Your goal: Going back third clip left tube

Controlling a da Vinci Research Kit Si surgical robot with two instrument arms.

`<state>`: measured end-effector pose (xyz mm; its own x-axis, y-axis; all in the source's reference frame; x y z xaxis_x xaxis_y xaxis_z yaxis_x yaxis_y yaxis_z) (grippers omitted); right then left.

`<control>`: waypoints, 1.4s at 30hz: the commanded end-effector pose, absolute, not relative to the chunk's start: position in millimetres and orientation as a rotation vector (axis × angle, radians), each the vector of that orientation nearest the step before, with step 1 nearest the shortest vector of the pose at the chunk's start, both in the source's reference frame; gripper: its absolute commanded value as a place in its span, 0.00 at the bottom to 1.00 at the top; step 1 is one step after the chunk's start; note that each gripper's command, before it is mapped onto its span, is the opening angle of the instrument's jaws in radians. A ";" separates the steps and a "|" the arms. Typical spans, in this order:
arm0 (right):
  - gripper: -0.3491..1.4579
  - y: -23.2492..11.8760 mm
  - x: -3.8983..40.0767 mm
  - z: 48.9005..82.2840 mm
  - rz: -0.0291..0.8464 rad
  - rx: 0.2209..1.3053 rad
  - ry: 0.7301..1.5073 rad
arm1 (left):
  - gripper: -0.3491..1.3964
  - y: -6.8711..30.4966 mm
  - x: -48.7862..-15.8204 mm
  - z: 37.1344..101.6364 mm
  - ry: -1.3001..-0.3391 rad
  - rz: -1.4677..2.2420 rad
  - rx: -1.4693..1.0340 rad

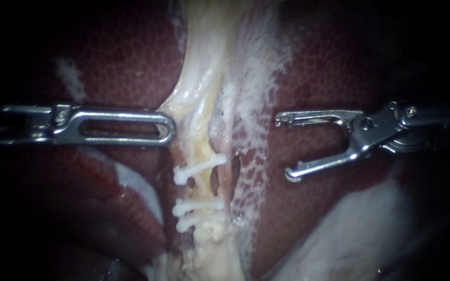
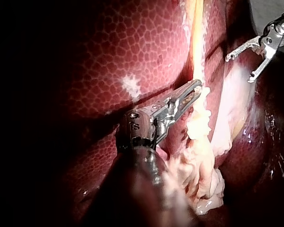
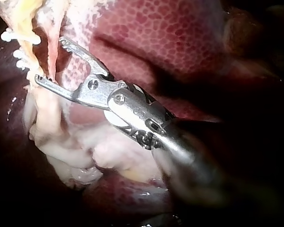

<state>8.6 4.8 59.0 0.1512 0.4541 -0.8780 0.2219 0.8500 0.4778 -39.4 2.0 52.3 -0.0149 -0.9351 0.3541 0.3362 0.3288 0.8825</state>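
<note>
Beside the tube (image 1: 202,140) (three clips (image 1: 199,206) on it), right instrument (image 1: 283,148) stands open-jawed, left instrument (image 1: 171,128) closed-jawed.

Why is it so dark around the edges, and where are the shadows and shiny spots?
Endoscope view: light pools on the pale tissue strip and white clips, the left instrument glints, the edges go black. Left wrist view: the liver is lit, with wet glints on it. Right wrist view: the right instrument throws a dark shadow on the liver.
</note>
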 end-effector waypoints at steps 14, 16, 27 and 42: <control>0.52 4.3 8.6 58.3 0.172 0.589 1.435 | 0.00 2.1 -39.6 53.0 -1.164 -1.139 0.671; 0.52 4.3 8.5 58.3 0.172 0.589 1.435 | 0.00 2.1 -39.7 53.4 -1.162 -1.139 0.669; 0.52 4.1 8.3 58.1 0.170 0.590 1.434 | 0.00 1.9 -41.8 56.7 -1.141 -1.128 0.650; 0.52 4.0 8.2 58.0 0.170 0.591 1.434 | 0.00 1.8 -42.9 57.8 -1.132 -1.125 0.657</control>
